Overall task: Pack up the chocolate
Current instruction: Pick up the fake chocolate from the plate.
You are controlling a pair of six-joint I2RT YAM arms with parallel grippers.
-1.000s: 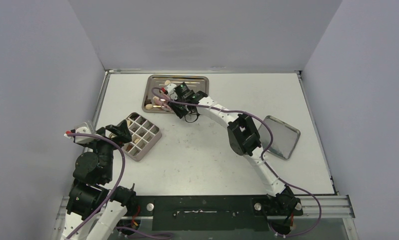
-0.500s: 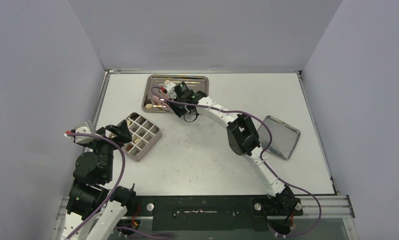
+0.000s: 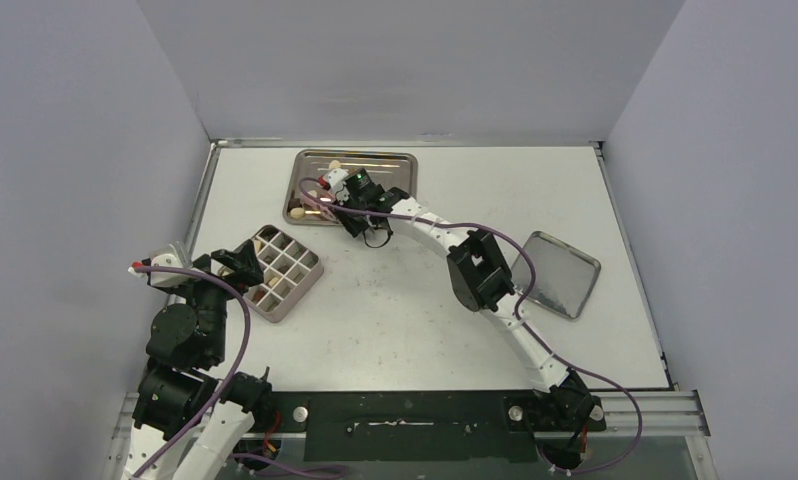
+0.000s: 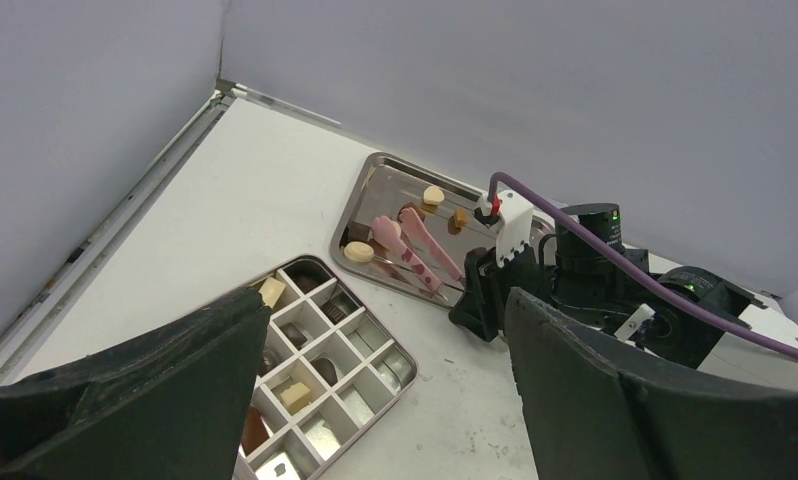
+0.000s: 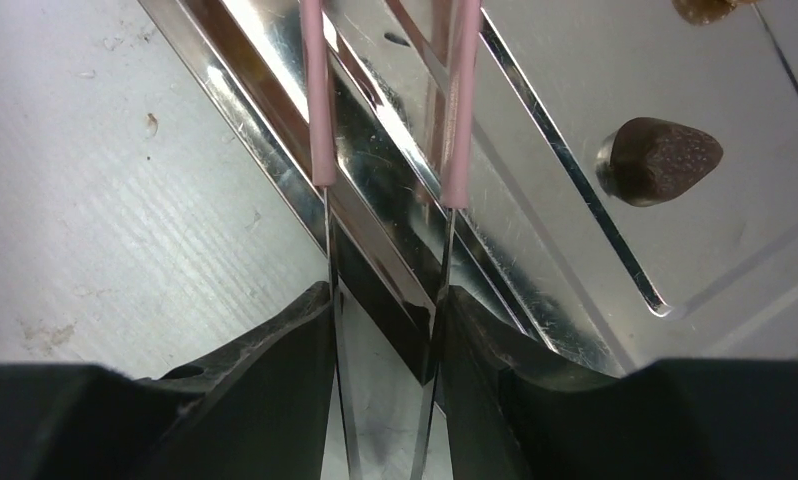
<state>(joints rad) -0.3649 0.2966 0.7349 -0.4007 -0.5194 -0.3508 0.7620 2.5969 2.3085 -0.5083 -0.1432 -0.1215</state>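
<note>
Right wrist view: our right gripper [image 5: 385, 310] pinches the pink tongs [image 5: 317, 100] over the steel tray [image 5: 275, 190], where a dark chocolate [image 5: 663, 160] lies loose, so we judge ourselves mid-pick. Next we must bracket one piece and squeeze gently; our left gripper [image 4: 387, 300] hangs spread by the divided box [image 4: 365, 312].

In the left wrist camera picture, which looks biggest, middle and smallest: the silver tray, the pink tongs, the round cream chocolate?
Largest: silver tray.
Middle: pink tongs.
Smallest: round cream chocolate.
The tongs and chocolate lie in the tray, so nearness doesn't muddle it.
</note>
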